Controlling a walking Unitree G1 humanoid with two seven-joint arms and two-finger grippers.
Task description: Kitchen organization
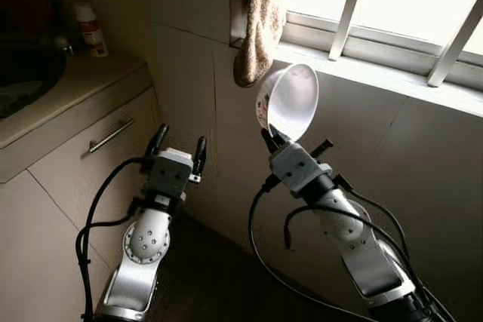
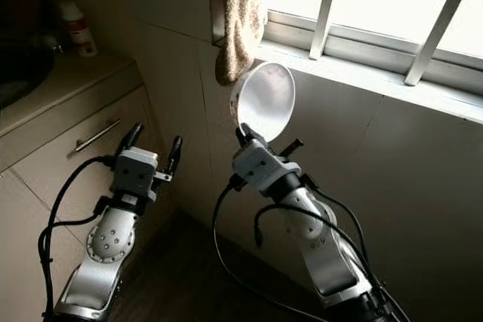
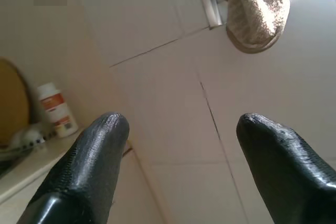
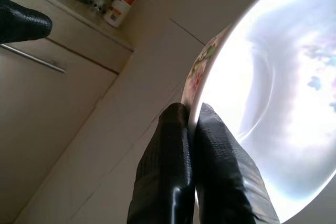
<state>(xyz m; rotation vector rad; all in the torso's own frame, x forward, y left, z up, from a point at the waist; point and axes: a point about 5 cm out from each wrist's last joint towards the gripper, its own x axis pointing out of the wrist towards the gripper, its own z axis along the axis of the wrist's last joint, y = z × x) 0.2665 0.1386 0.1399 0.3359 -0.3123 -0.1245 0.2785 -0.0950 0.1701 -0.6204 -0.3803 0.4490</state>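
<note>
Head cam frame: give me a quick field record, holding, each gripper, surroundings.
held item: white bowl, tipped on edge, its opening toward the camera
right gripper: jaws shut on the bowl's rim, raised just below the window sill
left gripper: jaws open and empty, raised in front of the tiled wall
cloth: hangs at the window's left edge, above and beside the bowl
counter: on the robot's left, with a white bottle at the back
drawer handle: below the counter edge

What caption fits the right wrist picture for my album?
The right gripper pinches the rim of a white bowl, near a counter with a bottle.
</note>
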